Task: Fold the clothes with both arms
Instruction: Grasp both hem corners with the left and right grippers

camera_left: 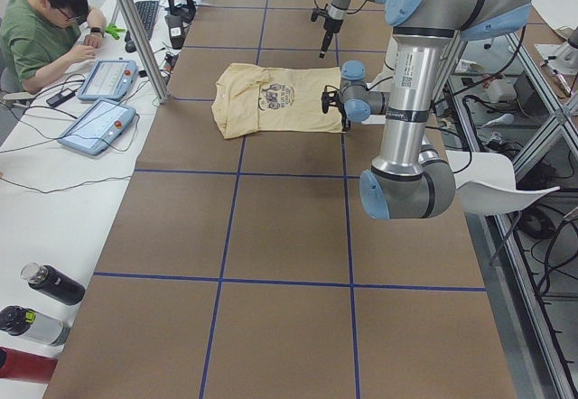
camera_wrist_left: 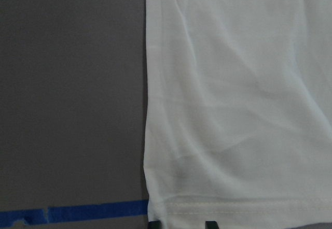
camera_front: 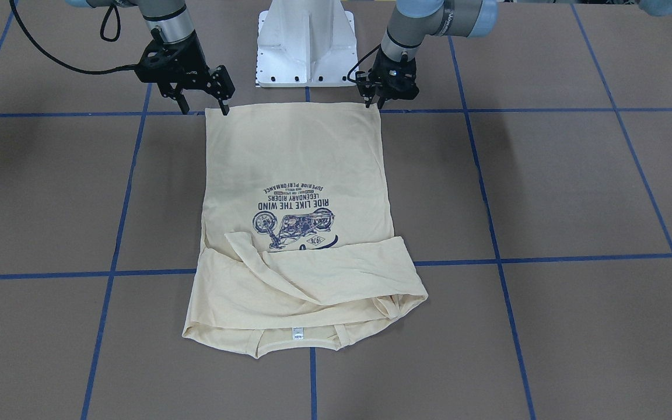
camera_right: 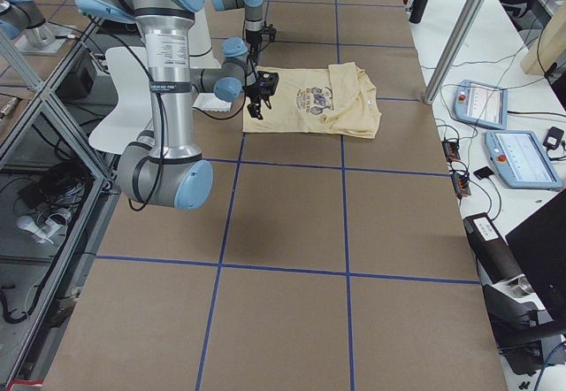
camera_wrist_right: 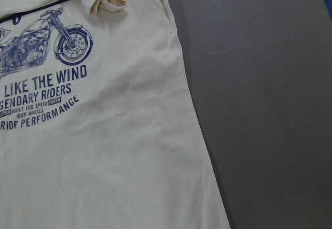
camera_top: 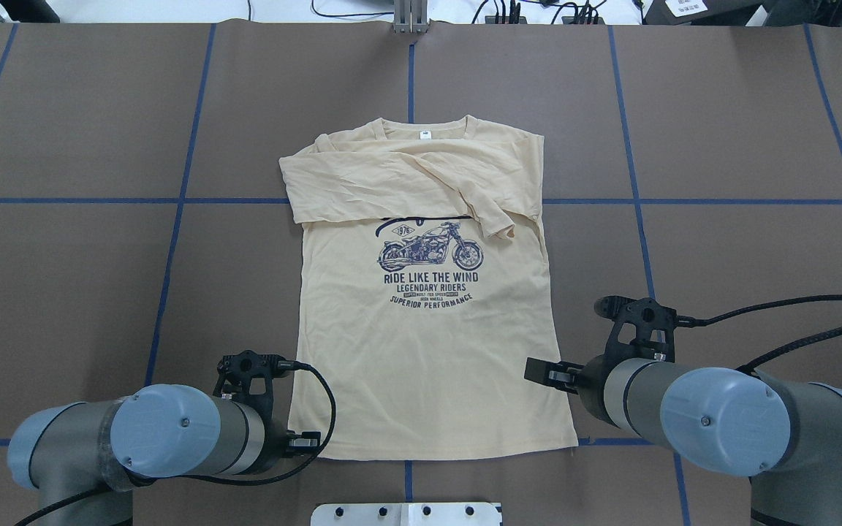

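Observation:
The cream-yellow long-sleeved shirt (camera_top: 421, 351) lies flat, print up, in the middle of the table. Both sleeves (camera_top: 392, 183) are folded across the chest, and the neck tag (camera_top: 425, 134) points away from the robot. The hem lies along the robot's side. My left gripper (camera_front: 374, 105) hangs at the hem's left corner. The left wrist view shows its two fingertips (camera_wrist_left: 154, 223) apart at that corner, with nothing clamped. My right gripper (camera_front: 205, 109) stands open at the other hem corner, its fingers spread wide either side of the shirt's edge (camera_wrist_right: 192, 125).
The white pedestal base (camera_front: 305, 46) stands just behind the hem. Blue tape lines (camera_top: 172, 219) cross the brown table. Beyond the table's far edge, a person (camera_left: 45, 20) sits at a white bench with control tablets (camera_left: 99, 101) and bottles (camera_left: 45, 282).

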Robot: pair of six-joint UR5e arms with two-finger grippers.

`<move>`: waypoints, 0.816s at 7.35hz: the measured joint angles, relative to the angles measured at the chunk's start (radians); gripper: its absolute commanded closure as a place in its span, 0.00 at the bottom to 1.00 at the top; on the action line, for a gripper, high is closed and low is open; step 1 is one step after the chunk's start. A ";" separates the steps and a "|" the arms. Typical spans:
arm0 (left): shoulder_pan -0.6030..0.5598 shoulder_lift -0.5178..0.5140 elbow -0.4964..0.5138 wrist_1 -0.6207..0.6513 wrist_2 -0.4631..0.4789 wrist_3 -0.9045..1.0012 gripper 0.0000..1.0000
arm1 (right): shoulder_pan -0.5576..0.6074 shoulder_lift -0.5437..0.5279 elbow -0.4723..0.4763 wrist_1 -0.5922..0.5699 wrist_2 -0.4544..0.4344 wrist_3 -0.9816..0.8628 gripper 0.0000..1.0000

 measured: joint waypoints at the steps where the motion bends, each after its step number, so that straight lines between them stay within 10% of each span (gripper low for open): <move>1: -0.001 0.001 0.004 0.001 0.000 0.000 0.62 | 0.000 0.000 0.000 0.000 -0.001 0.000 0.00; 4: -0.001 0.003 0.015 0.001 0.000 0.000 1.00 | -0.005 -0.001 -0.001 -0.001 -0.008 0.000 0.00; 6: -0.001 0.002 0.013 0.002 -0.001 0.000 1.00 | -0.007 -0.001 -0.002 -0.002 -0.009 0.000 0.00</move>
